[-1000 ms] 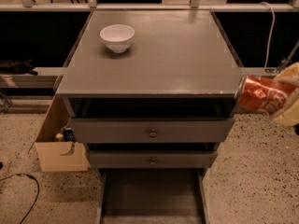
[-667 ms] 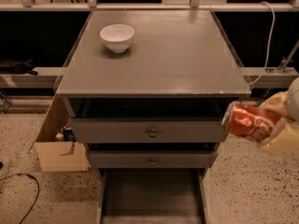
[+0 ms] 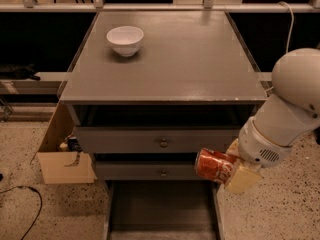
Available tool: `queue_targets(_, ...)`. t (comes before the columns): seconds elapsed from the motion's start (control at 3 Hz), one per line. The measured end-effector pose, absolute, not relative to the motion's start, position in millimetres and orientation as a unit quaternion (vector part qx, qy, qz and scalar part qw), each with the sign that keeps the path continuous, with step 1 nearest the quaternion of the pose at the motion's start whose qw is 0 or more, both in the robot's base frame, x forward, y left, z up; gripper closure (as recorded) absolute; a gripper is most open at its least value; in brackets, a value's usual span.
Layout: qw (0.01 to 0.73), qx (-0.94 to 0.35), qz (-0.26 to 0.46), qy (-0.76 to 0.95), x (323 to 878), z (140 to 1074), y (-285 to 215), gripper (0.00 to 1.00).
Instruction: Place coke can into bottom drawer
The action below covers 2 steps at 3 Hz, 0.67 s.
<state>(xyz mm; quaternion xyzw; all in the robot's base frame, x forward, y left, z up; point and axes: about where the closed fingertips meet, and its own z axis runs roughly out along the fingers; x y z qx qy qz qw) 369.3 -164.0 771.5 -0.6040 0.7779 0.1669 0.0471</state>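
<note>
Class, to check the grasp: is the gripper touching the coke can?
Touching. The camera view shows the gripper clamped on the coke can, above the right side of the bottom drawer.

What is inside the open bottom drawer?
Only a bare grey floor shows inside the wide grey bottom drawer. The gripper, holding the red-orange aluminium coke can, covers its back right corner; the front is cut off.

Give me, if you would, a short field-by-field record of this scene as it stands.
gripper: at the cabinet's lower right, jaws closed on the can
coke can: held on its side in the air, not yet in the drawer
bottom drawer: pulled open, lower than the can
white bowl: upright, back left on the cabinet top
cardboard box: on the floor, left of the cabinet
</note>
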Motion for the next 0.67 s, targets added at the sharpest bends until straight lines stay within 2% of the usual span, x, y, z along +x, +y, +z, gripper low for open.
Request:
queue_targets(0.33,0.018,-0.589,0.169,0.790,420.3,746.9,-144.0,1.00)
queue_targets(0.67,0.018,-0.589,0.169,0.790,420.3,746.9,-144.0,1.00)
